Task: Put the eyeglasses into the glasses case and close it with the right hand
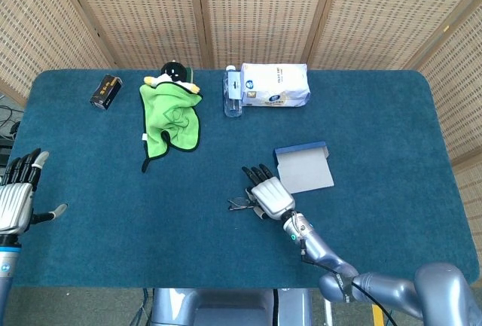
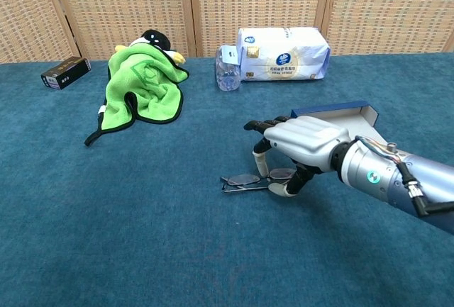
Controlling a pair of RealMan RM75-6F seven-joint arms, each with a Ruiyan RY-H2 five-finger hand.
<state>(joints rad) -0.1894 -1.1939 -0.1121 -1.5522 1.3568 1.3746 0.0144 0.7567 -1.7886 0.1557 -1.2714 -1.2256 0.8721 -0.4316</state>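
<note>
The eyeglasses (image 1: pixel 241 204) (image 2: pixel 245 181) lie folded flat on the blue table, a little in front of centre. My right hand (image 1: pixel 269 194) (image 2: pixel 301 144) hangs palm-down over their right end, fingers (image 2: pixel 259 159) and thumb reaching down on either side of one lens without lifting it. Just behind and to the right of that hand, the glasses case (image 1: pixel 305 168) (image 2: pixel 339 113) lies open with its grey inside showing. My left hand (image 1: pixel 16 194) hovers at the table's left edge with fingers spread and nothing in it; only the head view shows it.
Along the back of the table (image 1: pixel 392 115) are a small black box (image 1: pixel 106 91) (image 2: pixel 65 73), a green cloth (image 1: pixel 170 119) (image 2: pixel 142 84) over a plush toy, a lying water bottle (image 1: pixel 233 92) (image 2: pixel 228 68) and a tissue pack (image 1: pixel 275 85) (image 2: pixel 284 54).
</note>
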